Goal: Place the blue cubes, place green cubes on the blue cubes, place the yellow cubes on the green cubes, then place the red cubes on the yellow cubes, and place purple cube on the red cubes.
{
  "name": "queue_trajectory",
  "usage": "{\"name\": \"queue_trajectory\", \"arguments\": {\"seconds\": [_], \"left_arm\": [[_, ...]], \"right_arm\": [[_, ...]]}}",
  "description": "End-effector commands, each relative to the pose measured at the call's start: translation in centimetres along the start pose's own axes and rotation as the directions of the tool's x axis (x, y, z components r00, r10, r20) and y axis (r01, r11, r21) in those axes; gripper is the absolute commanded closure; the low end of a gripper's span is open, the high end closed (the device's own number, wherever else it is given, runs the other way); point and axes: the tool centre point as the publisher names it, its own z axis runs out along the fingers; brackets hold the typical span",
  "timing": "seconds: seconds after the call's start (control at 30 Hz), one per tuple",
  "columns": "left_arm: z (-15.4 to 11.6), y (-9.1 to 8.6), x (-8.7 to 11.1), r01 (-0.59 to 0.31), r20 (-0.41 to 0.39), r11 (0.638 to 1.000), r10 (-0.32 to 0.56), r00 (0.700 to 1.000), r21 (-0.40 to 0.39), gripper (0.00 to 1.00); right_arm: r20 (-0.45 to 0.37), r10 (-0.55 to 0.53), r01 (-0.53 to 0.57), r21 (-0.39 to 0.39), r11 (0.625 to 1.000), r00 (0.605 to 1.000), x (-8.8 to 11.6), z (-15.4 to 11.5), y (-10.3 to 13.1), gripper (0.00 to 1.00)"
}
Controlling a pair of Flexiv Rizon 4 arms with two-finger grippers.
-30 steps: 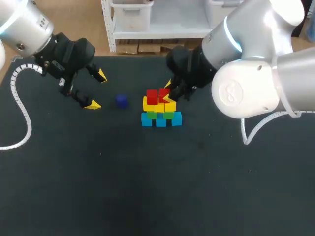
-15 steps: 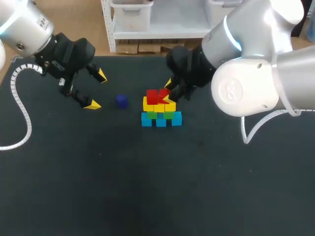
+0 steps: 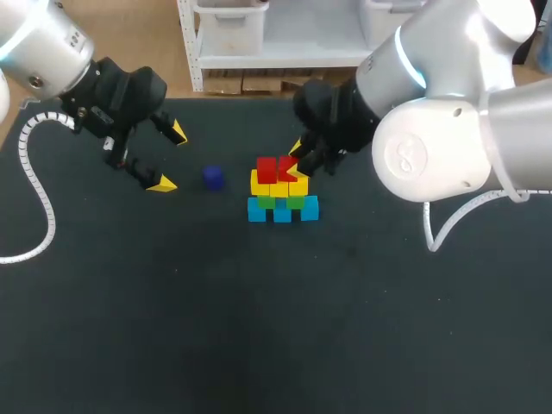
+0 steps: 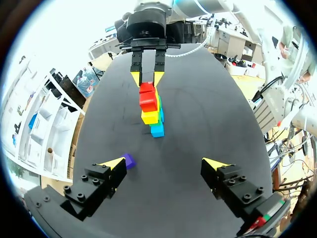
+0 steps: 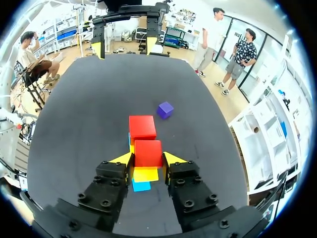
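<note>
The cube stack [image 3: 281, 194] has a blue bottom row [image 3: 282, 211], then green [image 3: 280, 202], then yellow [image 3: 278, 186], with two red cubes on top. My right gripper [image 3: 295, 162] is shut on the right-hand red cube [image 5: 148, 152], which sits on the yellow layer [image 5: 146, 174] beside the other red cube [image 5: 142, 128]. The purple cube [image 3: 213, 178] lies on the table left of the stack. My left gripper [image 3: 170, 158] hangs open left of the purple cube [image 4: 129, 159], which lies near one finger, with nothing between the fingers.
A white ribbed cable [image 3: 34, 185] hangs from my left arm over the table's left part. Another cable [image 3: 448, 226] loops down from my right arm. The dark table [image 3: 259, 328] stretches in front of the stack.
</note>
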Motion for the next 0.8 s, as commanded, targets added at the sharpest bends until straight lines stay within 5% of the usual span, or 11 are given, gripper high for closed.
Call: {"name": "queue_trajectory", "arguments": {"seconds": [0.03,0.57,0.77,0.8], "left_arm": [[-0.01,-0.07,0.14,-0.003,0.004,1.0,0.003,1.0,-0.002,0.0],[-0.01,-0.07,0.14,-0.003,0.004,1.0,0.003,1.0,-0.002,0.0],[-0.01,-0.07,0.14,-0.003,0.004,1.0,0.003,1.0,-0.002,0.0],[-0.01,-0.07,0.14,-0.003,0.004,1.0,0.003,1.0,-0.002,0.0]], "right_arm": [[0.005,-0.001,0.001,-0.007,1.0,1.0,0.09,-0.04,-0.15,0.69],[0.011,-0.001,0.001,-0.013,1.0,1.0,-0.02,-0.16,-0.01,0.66],[0.017,-0.003,0.003,-0.016,1.0,1.0,-0.09,-0.28,0.03,0.51],[0.017,-0.002,0.002,-0.016,1.0,1.0,-0.11,-0.32,0.04,0.23]]}}
